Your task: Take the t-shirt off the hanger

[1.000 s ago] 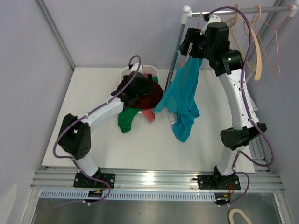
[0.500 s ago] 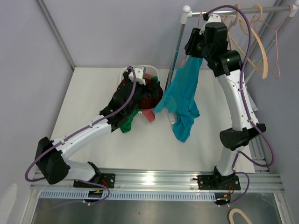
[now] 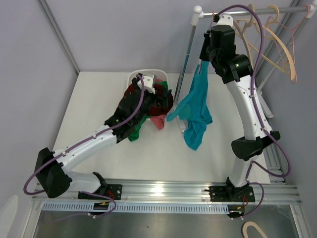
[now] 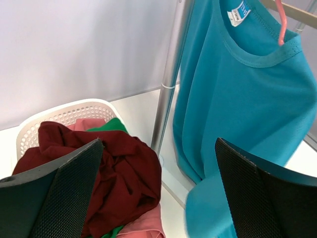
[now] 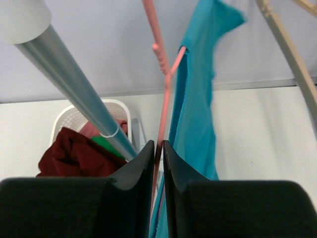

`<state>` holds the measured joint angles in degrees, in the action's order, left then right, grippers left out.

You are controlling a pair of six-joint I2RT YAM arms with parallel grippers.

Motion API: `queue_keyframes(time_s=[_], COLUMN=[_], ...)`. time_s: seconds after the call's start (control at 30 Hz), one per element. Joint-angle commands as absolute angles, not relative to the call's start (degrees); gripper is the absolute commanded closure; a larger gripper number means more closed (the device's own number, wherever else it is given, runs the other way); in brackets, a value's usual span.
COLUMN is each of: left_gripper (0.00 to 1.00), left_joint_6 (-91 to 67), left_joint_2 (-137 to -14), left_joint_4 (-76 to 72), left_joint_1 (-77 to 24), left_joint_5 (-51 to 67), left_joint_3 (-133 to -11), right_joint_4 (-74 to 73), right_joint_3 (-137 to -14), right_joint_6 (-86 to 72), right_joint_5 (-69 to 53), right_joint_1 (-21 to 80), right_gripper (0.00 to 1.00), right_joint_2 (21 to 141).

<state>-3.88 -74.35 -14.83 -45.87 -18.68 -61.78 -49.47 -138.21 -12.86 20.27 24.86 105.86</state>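
Observation:
A teal t-shirt point(image 3: 195, 106) hangs on a thin pink hanger point(image 5: 163, 99) at the left end of the clothes rail. My right gripper point(image 3: 204, 52) is up at the rail. In the right wrist view its jaws point(image 5: 158, 146) are shut on the hanger's pink wire, with the t-shirt point(image 5: 195, 114) draped just right of them. My left gripper point(image 3: 159, 96) hovers over the basket, left of the shirt. Its fingers point(image 4: 158, 144) stand wide open with nothing between them, and the t-shirt point(image 4: 247, 99) and the hanger's hook point(image 4: 281, 20) fill the upper right of the left wrist view.
A white perforated basket point(image 3: 136, 75) holds maroon, green and pink clothes point(image 4: 114, 173). The rail's upright metal pole point(image 3: 185, 54) stands between basket and shirt. Several empty wooden and pink hangers point(image 3: 277, 44) hang further right on the rail.
My right gripper has closed onto the pink hanger and shifted slightly right. The shirt's hem has swung a little. My left arm has stretched out, its gripper now over the basket facing the shirt.

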Motion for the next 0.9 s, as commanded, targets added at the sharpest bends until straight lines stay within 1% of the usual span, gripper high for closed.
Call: queue_keyframes(time_s=[0.0,0.07,0.2,0.27,0.3,0.33,0.43,0.47,0.5,0.57,0.6,0.63,0.87], left_gripper=[0.01,0.01,0.01,0.00,0.01,0.00,0.00,0.01,0.00,0.00,0.01,0.01,0.00], left_joint_6=[-2.7,-2.6,-2.5,-2.0,-1.8,-1.8,-1.5,-1.4,-1.2,-1.1,-1.1,-1.0,-0.4], left_joint_2=[-72.1,-71.6,-71.1,-70.8,-70.8,-70.8,-70.5,-70.3,-70.2,-70.2,-70.2,-70.3,-70.5], left_joint_4=[-17.2,-17.2,-17.1,-17.1,-17.2,-17.2,-17.2,-17.2,-17.2,-17.3,-17.4,-17.4,-17.0], left_joint_1=[-46.8,-46.9,-47.5,-47.8,-48.0,-48.1,-48.3,-48.3,-48.3,-48.4,-48.4,-48.4,-49.7], left_joint_5=[-17.2,-16.9,-16.3,-16.2,-16.3,-16.3,-16.5,-16.5,-16.5,-16.5,-16.5,-16.4,-15.2], left_joint_3=[-61.3,-61.4,-61.6,-61.6,-61.6,-61.6,-61.4,-61.3,-61.3,-61.3,-61.3,-61.3,-62.1], right_joint_4=[-48.6,-48.9,-49.0,-48.9,-48.9,-48.8,-48.2,-47.8,-47.7,-47.5,-47.5,-47.2,-44.0], right_joint_3=[-140.2,-140.2,-140.1,-140.1,-140.1,-140.1,-140.1,-140.1,-140.2,-140.4,-140.4,-140.4,-140.3], right_joint_6=[-11.4,-11.2,-10.7,-10.4,-10.4,-10.2,-9.7,-9.4,-9.2,-9.2,-9.3,-9.2,-6.2], right_joint_5=[26.7,27.4,28.5,28.6,28.7,28.9,29.5,29.7,30.0,30.1,30.1,30.1,33.2], right_joint_1=[25.5,25.4,25.6,25.6,25.6,25.5,25.6,25.6,25.6,25.6,25.6,25.7,27.2], right_gripper=[0.85,0.87,0.88,0.85,0.76,0.75,0.77,0.76,0.77,0.86,0.96,1.00,1.00], right_joint_2=[106.4,106.5,106.8,107.1,107.2,107.3,107.9,108.1,108.4,108.5,108.5,108.4,107.1])
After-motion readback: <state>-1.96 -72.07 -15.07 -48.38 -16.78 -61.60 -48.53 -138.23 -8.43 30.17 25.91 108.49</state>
